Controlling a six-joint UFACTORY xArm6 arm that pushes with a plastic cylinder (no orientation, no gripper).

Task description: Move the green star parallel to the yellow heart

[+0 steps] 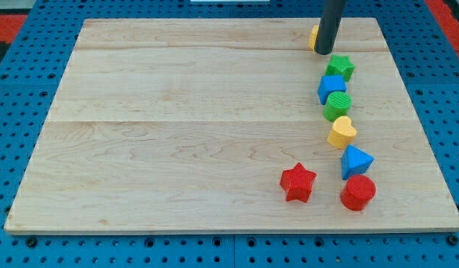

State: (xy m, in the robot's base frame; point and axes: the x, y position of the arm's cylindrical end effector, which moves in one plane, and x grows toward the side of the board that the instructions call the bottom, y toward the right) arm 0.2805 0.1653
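Note:
The green star (340, 68) lies near the view's top right of the wooden board (177, 126). The yellow heart (341, 132) lies lower in the same column, with a blue block (331, 88) and a green round block (337, 106) between them. My tip (323, 53) is the lower end of the dark rod, just up and left of the green star, close to it. Whether it touches the star cannot be told.
A yellow block (314, 36) is partly hidden behind the rod at the top. Below the yellow heart lie a blue triangle (355, 161), a red round block (358, 193) and a red star (297, 182). The board's right edge is near the column.

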